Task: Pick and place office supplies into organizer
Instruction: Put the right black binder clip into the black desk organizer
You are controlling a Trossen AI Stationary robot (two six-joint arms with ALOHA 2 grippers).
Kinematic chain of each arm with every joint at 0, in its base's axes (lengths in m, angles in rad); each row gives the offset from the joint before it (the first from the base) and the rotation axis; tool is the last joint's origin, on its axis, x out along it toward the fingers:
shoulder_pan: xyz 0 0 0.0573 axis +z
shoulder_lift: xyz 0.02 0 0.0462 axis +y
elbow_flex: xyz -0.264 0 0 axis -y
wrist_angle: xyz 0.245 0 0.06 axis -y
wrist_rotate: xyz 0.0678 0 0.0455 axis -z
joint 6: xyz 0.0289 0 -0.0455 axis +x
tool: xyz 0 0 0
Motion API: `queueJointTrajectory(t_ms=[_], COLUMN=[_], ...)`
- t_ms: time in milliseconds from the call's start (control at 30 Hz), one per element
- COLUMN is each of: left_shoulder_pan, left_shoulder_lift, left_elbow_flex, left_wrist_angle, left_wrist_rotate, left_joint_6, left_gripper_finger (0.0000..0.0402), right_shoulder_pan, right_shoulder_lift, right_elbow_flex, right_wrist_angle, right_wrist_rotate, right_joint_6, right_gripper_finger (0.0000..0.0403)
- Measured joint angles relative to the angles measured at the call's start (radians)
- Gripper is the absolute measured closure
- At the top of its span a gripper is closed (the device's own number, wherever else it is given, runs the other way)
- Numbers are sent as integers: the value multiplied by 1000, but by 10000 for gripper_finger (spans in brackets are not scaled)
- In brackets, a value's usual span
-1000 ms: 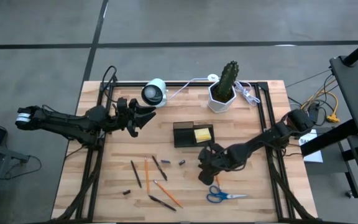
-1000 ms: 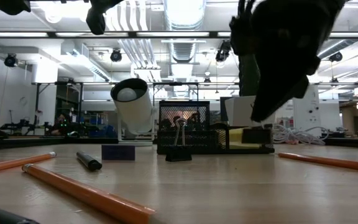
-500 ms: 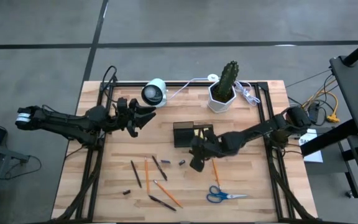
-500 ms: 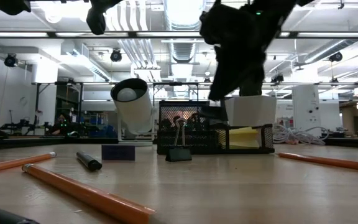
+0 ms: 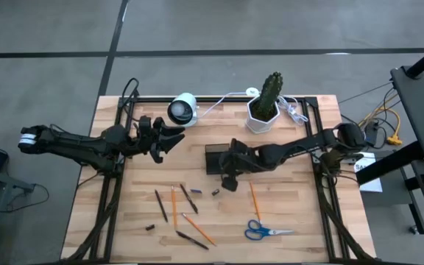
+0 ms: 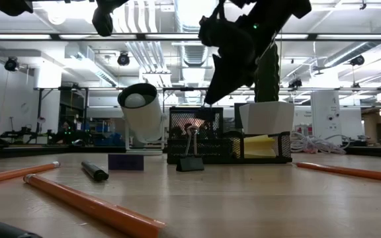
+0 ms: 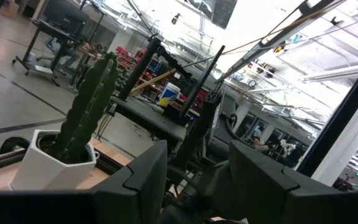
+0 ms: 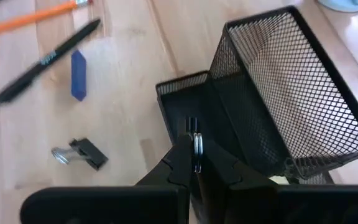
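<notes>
The right gripper (image 8: 196,157) hangs above the organizer (image 8: 278,81), its jaws pinched tight on a small clip (image 8: 196,142), of which only a silver wire loop shows between the tips. The jaws are over the low front compartment, just beside the tall mesh bin. The main risk, as I judge it, is the hold itself: so little of the clip is gripped that it could swivel or slip and fall outside the front wall onto the worktop (image 5: 300,213), beside the loose clip (image 8: 82,154) already lying there. A drop from this height could also bounce off the mesh rim. If the jaws descend off-line they could catch the thin wall between the compartments and shove or tip the light tray. The yellow sticky pad (image 6: 260,145) sits inside, at the end nearer the right arm's side, so that space is partly taken. Behind the organizer the cactus pot (image 5: 260,119) stands near enough that the forearm has little room to swing back. In front, the worktop is open until the pencils and pens (image 5: 186,213) and the scissors (image 5: 267,232). The left gripper (image 5: 169,137) waits well apart, close to the white lamp (image 5: 182,109), jaws partly spread and holding nothing.
</notes>
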Motion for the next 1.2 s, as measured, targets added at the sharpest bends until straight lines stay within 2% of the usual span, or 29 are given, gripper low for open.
queueJointTrajectory(t_ms=[233,367,500,633,833,1200], left_shoulder_pan=[0,0,0,0,0,0], left_shoulder_lift=[0,0,0,0,0,0], left_elbow_flex=[0,0,0,0,0,0], left_wrist_angle=[0,0,0,0,2,3], left_wrist_rotate=[0,0,0,0,0,0], left_joint_6=[0,0,0,0,-1,-1], left_gripper_finger=[244,244,244,244,244,244], right_shoulder_pan=[-38,-45,-53,-66,-78,-95], right_shoulder_lift=[0,0,0,20,78,82], right_elbow_flex=[-12,-15,-16,-16,-17,-17], right_wrist_angle=[5,12,27,25,36,7], right_wrist_rotate=[-17,-27,-99,-102,-132,-151], right_joint_6=[-67,-157,-202,-231,-232,-228], right_gripper_finger=[394,394,394,394,394,394])
